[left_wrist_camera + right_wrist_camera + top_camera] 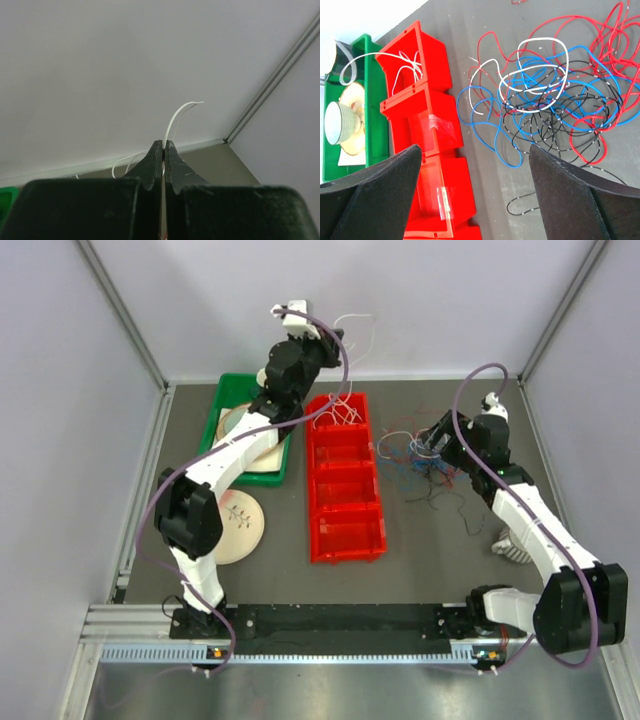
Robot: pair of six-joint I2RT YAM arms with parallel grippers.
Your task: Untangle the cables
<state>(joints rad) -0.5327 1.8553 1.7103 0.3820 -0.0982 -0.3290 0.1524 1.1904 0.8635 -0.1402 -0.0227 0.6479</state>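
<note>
While the left end effector (164, 146) is raised high at the 12 o'clock side of the top view, its jaws are pressed together on 1 white cable (172, 120). The cable is seen to rise from the jaw tips and curl toward 1 o'clock. In the top view, this white cable is draped from the raised arm down toward the 12 o'clock compartment of the red bin (311, 490), where more white strands (340, 415) are gathered. The bin is divided into 4 compartments and is set lengthwise at the centre of the desk (420, 540).

The right end effector (474, 165) is held above the desk with its jaws spread wide; nothing is gripped between them. The remaining cables (545, 95) are located at 2 o'clock from the desk centre, lying on the desk as 1 loose tangle of red, blue, black and white strands. In the right wrist view, the tangle is positioned at 1 o'clock from the open jaws, with the red bin at 9 o'clock.

A green tray (215, 410) is placed at 9 o'clock of the bin and touches it. A bowl (340, 122) is carried in the tray. A plate (240, 525) is set on the desk at 6 o'clock of the tray.
</note>
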